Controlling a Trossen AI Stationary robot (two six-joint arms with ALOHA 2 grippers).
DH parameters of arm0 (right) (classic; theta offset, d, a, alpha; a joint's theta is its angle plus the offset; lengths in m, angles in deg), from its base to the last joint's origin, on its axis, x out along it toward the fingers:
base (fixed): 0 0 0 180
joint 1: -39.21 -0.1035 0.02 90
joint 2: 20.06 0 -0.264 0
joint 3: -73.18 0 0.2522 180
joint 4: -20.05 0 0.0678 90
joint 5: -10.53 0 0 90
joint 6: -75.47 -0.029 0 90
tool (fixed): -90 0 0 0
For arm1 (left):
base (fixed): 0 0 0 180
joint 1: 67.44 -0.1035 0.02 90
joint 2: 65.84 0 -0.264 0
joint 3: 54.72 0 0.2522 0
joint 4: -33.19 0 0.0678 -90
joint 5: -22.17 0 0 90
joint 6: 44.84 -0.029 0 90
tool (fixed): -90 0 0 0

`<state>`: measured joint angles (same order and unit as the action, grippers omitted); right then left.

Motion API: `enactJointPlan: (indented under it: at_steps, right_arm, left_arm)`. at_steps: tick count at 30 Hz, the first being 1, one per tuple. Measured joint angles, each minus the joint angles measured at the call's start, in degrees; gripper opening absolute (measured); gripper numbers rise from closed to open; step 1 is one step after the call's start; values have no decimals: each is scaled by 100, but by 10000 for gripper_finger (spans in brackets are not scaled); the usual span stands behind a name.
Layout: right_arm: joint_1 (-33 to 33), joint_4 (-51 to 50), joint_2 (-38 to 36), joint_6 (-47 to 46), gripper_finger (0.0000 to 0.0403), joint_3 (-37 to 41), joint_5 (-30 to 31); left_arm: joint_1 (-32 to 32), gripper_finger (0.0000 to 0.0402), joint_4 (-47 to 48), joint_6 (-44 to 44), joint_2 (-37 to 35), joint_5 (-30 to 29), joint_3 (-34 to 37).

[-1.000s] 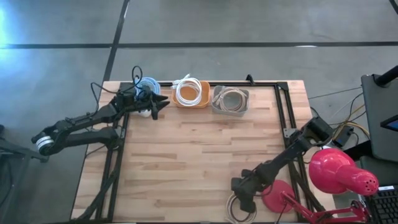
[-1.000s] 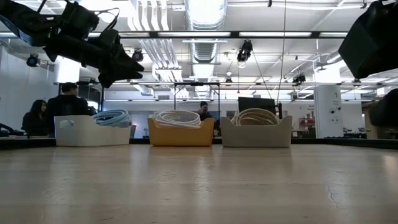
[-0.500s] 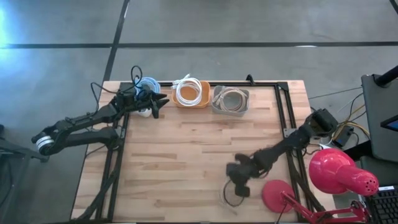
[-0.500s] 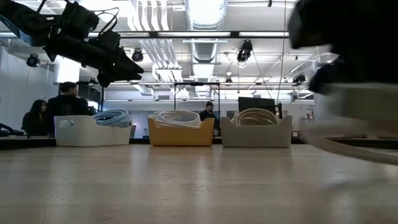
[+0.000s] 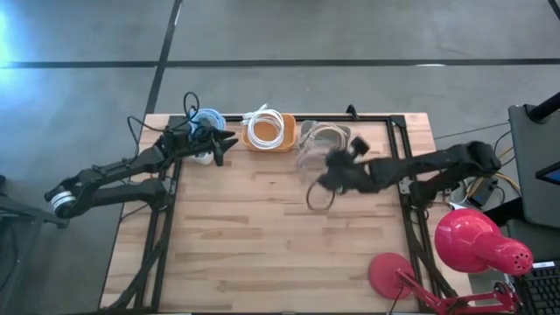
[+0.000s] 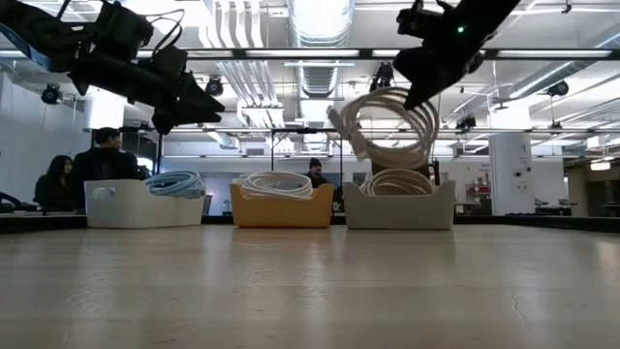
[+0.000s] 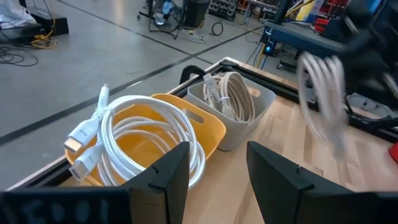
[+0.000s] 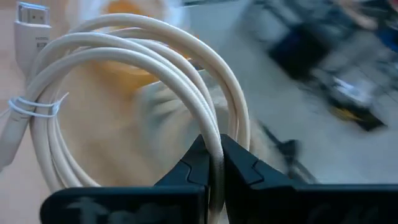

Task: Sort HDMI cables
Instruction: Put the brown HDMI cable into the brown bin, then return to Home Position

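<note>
Three bins stand along the table's far edge. A white bin (image 6: 145, 205) holds a light blue HDMI cable coil (image 5: 208, 121). An orange bin (image 5: 282, 140) holds a white coil (image 5: 265, 129). A grey bin (image 5: 325, 154) holds a beige coil (image 6: 397, 181). My right gripper (image 5: 335, 178) is shut on another beige coil (image 6: 392, 126), in the air just in front of the grey bin. My left gripper (image 5: 226, 144) hovers open by the white bin, with nothing between its fingers (image 7: 177, 168). My right gripper pinches the bundled strands at one spot on the beige coil's ring (image 8: 211, 134) between its two fingertips. It comes slanting down from the table's right. The coil hangs below the fingers on edge, clear of the table, with its connector (image 8: 31, 28) and tie (image 8: 31, 106) at the opposite side of the ring.
A red desk lamp (image 5: 477, 245) and its round base (image 5: 391, 276) stand at the table's near right corner. Black frame rails (image 5: 398, 149) run along the far and right edges. Bare wood lies in the table's middle. People sit in the room beyond.
My right gripper has swung from the table's near edge up and toward the far edge, turning its wrist. It carries the beige coil, which lay on the near edge and now hangs clear in front of the grey bin.
</note>
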<state>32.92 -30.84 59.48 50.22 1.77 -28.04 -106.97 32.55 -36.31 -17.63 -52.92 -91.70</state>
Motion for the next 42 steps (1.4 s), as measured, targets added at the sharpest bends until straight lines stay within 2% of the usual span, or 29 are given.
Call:
enactJointPlan:
  at_steps: [2, 7, 14, 20, 28, 34, 39, 42]
  right_arm:
    - [417, 2, -172, 39, 14, 0, 285]
    - [1429, 26, -356, 24, 14, 29, 372]
    - [2185, 881, 103, 384, 13, 423, -46]
    - [2388, 1147, 574, 415, 21, 494, -224]
    - [2394, 1119, 759, 286, 73, 476, -366]
    - [2399, 1036, 460, 394, 113, 474, -397]
    - [2392, 1033, -28, 855, 142, 474, -426]
    - [2394, 1031, -397, 1063, 154, 474, -665]
  left_arm:
    - [-2, 161, -17, 0, 0, 0, 0]
    - [-2, 161, -17, 0, 0, 0, 0]
    - [-2, 161, -14, 0, 0, -1, 0]
    - [-2, 161, -14, 0, 0, -2, 0]
    - [-2, 161, -14, 9, 0, -2, 0]
    - [-2, 161, -14, 14, 0, -2, 0]
    - [-2, 161, -14, 25, 0, -2, 0]
    - [-2, 161, -14, 26, 0, -2, 0]
